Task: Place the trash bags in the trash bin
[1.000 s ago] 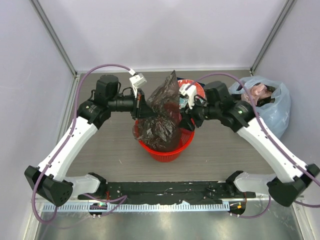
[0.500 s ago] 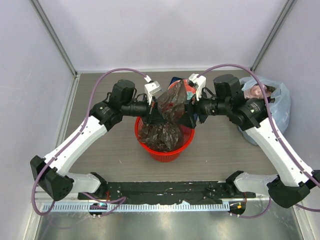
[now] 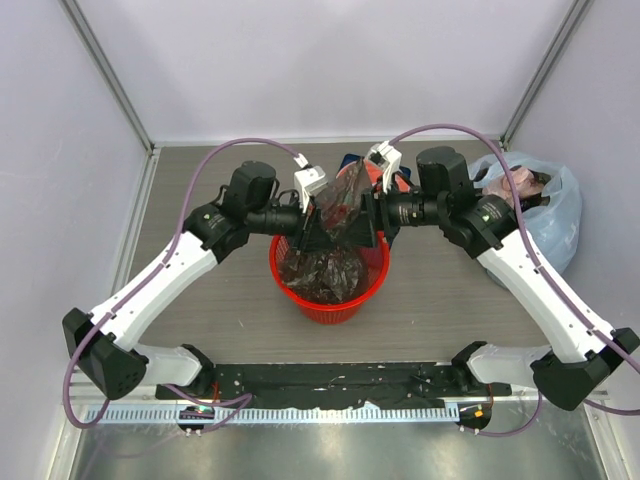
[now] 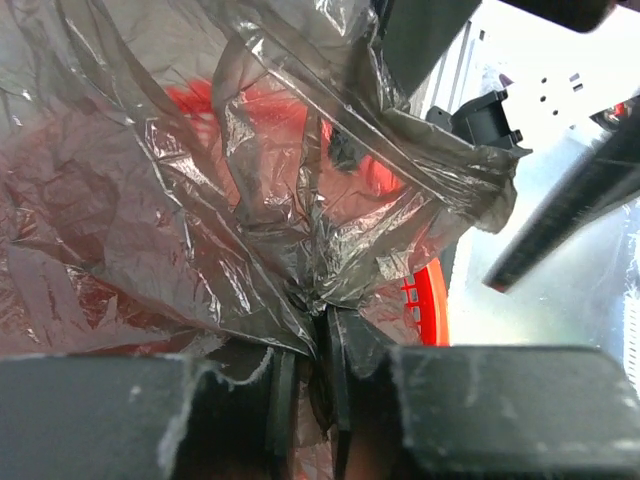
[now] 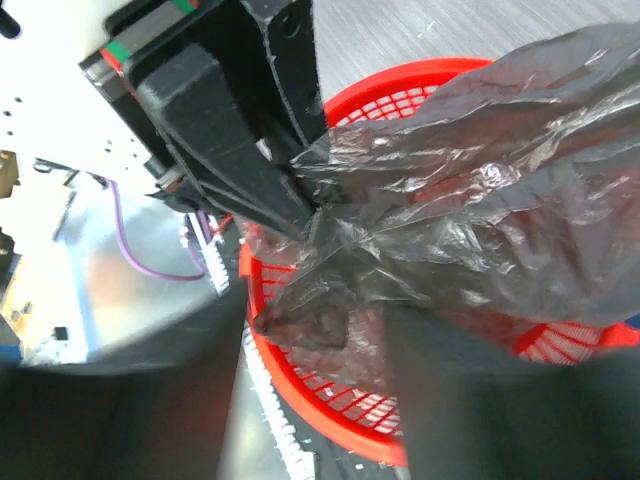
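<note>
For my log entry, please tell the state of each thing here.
trash bag: partly in the bin, top held above it.
trash bin: upright, bag inside.
left gripper: jaws shut on the trash bag.
right gripper: at the bag, grip unclear.
blue bag: untouched, pinkish contents showing.

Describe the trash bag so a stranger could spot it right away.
Look at the middle of the table, where a round red mesh basket stands. The trash bag hangs into it, gripped by the jaws of the left arm. It is dark, see-through and crinkly, unlike the pale blue bag at the right.
</note>
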You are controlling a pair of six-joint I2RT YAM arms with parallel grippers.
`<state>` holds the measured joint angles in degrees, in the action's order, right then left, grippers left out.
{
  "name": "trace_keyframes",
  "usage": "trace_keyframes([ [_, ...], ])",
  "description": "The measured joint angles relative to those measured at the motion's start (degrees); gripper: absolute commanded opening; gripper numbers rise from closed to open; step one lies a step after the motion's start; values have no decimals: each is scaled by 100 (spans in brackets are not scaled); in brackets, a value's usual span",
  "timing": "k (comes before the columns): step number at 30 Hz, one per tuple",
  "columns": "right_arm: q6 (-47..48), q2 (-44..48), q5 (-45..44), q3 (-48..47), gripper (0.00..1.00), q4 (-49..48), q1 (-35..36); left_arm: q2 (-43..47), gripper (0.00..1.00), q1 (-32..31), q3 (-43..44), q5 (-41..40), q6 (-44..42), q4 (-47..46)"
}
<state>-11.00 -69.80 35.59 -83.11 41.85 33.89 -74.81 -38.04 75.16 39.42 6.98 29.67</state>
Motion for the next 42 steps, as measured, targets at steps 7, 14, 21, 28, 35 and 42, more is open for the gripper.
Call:
trace_keyframes([
  [7,-66,-17,-214,76,1,-131,-35,127,45,-2,94,24,-166,275],
  [14,330,393,-297,76,1,422,-151,776,41,584,155,343,-52,614],
  [21,787,610,-319,-61,1,1150,-184,791,58,1014,179,409,367,442],
  [28,1069,514,-369,-310,1,1681,-212,542,73,1003,212,538,811,-28],
  [35,1427,422,-428,-719,1,2059,-225,356,58,581,385,-15,645,-160],
  [42,1849,203,-435,-914,1,2520,-225,-173,0,516,815,-363,125,310],
])
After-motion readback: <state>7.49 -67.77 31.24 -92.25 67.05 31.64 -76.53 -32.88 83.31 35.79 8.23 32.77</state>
